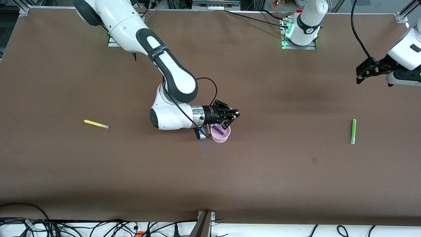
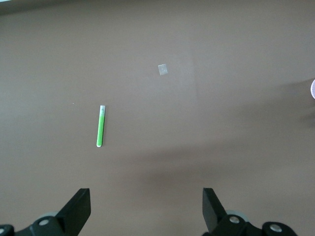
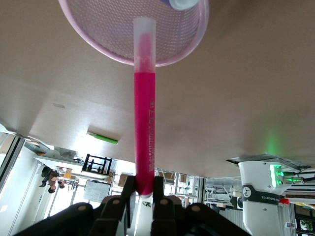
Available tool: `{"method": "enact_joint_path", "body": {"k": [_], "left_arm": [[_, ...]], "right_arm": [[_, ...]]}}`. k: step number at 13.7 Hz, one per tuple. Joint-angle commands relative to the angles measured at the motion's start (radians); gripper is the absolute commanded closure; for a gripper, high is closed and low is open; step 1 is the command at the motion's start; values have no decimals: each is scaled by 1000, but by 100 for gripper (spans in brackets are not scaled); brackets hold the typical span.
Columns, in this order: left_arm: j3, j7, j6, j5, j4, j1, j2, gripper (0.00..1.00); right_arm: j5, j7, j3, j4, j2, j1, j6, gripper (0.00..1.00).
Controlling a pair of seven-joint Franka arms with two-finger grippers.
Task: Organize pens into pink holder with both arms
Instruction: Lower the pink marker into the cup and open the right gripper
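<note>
My right gripper (image 1: 229, 121) hangs just above the pink holder (image 1: 221, 135) and is shut on the magenta-pink pen (image 3: 145, 108). In the right wrist view the pen's pale end reaches over the holder's rim (image 3: 98, 45). A purple pen (image 1: 217, 130) leans inside the holder. The yellow pen (image 1: 96, 124) lies toward the right arm's end of the table. The green pen (image 1: 353, 131) lies toward the left arm's end and shows in the left wrist view (image 2: 100, 126). My left gripper (image 1: 361, 75) is open and empty in the air, up over the table near that pen.
The brown table (image 1: 283, 171) carries a small pale mark (image 2: 163, 70) near the green pen. Cables lie along the table's edge nearest the front camera. The arms' bases stand at the table's back edge.
</note>
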Motion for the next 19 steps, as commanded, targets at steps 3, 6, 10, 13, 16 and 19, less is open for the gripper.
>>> {"method": "enact_joint_path", "body": {"k": [3, 6, 10, 13, 16, 19], "left_arm": [[-4, -7, -19, -17, 27, 4, 10, 0], [-4, -7, -19, -17, 27, 4, 10, 0], [-4, -5, -19, -17, 27, 4, 10, 0], [-4, -5, -19, -17, 27, 4, 10, 0], [-4, -5, -19, -17, 27, 4, 10, 0], [-4, -5, -19, -17, 27, 4, 10, 0]], "right_arm": [[19, -25, 1, 34, 26, -1, -1, 100], [19, -25, 1, 34, 36, -6, -3, 100], [34, -27, 1, 32, 43, -20, -12, 100], [36, -28, 1, 29, 46, -24, -13, 100], [34, -28, -1, 29, 51, -32, -13, 100], [34, -30, -1, 27, 62, -40, -13, 100]]}}
